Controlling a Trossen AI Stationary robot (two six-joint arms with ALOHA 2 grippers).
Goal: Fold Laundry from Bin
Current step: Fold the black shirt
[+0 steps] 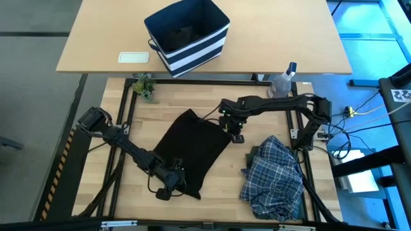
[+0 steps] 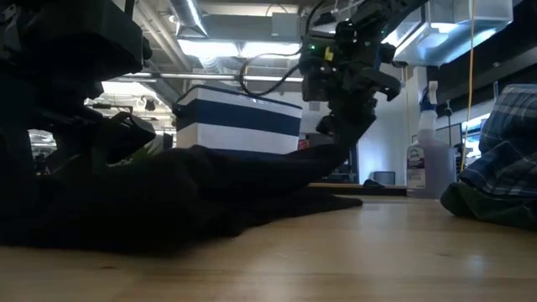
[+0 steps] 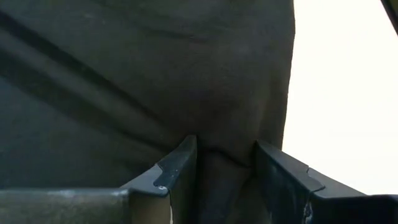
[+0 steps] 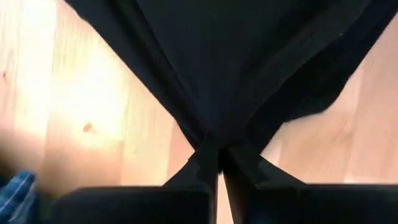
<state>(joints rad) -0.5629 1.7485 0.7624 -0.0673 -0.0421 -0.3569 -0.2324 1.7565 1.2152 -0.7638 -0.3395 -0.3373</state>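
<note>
Overhead, the black garment (image 1: 191, 149) lies spread on the lower wooden table (image 1: 225, 186), its long axis running diagonally from my near-left corner up toward the far right. I have both arms on it at opposite ends of that diagonal. The right gripper (image 1: 236, 136) sits at the far-right corner, jaws clamped tight on a pinch of cloth; in the low view it holds that corner raised off the table, fabric sloping down from it. The left gripper (image 1: 168, 186) is at the near-left end, fingers (image 3: 177, 171) partway apart with a ridge of dark cloth bunched between them, so I read it as around the hem, not yet gripping it. So the cloth stretches away from each gripper toward the other; any fold, in my judgement, turns on carrying one end along that diagonal. The plaid shirt (image 1: 275, 176) lies heaped just beside the garment's right edge, nearer the right arm. The bin (image 1: 187, 36) stands well apart on the far table, something dark inside.
</note>
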